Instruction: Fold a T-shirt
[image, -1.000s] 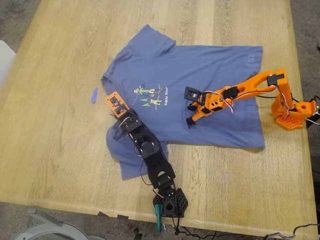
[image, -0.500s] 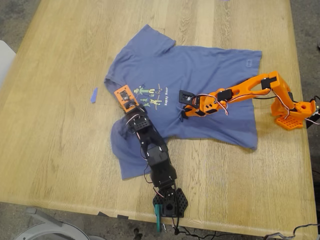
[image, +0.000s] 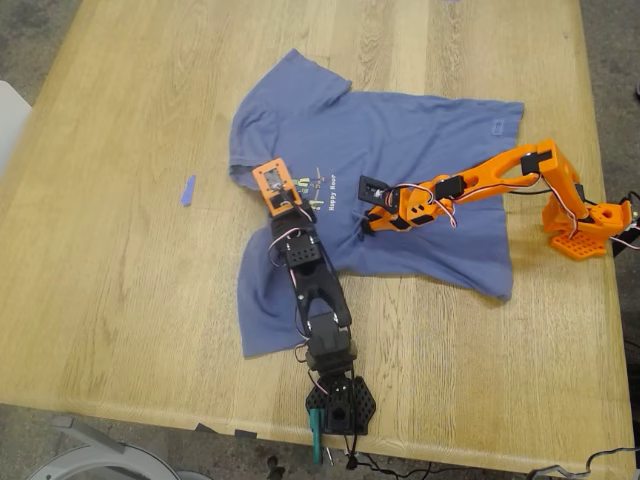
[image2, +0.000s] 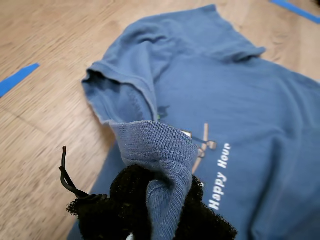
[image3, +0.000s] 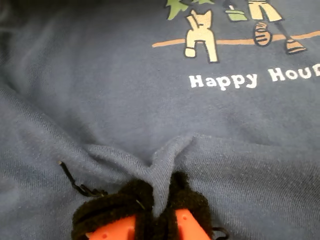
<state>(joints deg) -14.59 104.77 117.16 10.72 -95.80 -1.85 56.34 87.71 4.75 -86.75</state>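
Note:
The periwinkle-blue T-shirt lies on the wooden table, with its print partly covered. My first gripper, on the black arm, is shut on a ribbed edge of the T-shirt and holds it folded over the chest; its dark pads clamp the fabric. My second gripper, on the orange arm, is shut on a pinched ridge of the T-shirt just below the "Happy Hour" text. The pinch sits between its padded fingertips.
A small blue scrap lies on the table towards the exterior view's left and also shows in the first wrist view. The orange arm's base stands near the table edge on the exterior view's right. The black arm's base stands at the front edge.
My first gripper has carried the shirt's edge toward the exterior view's right, over the print. My second gripper pulled the fabric toward the exterior view's left, then held still; the shirt's lower edge shifted with it.

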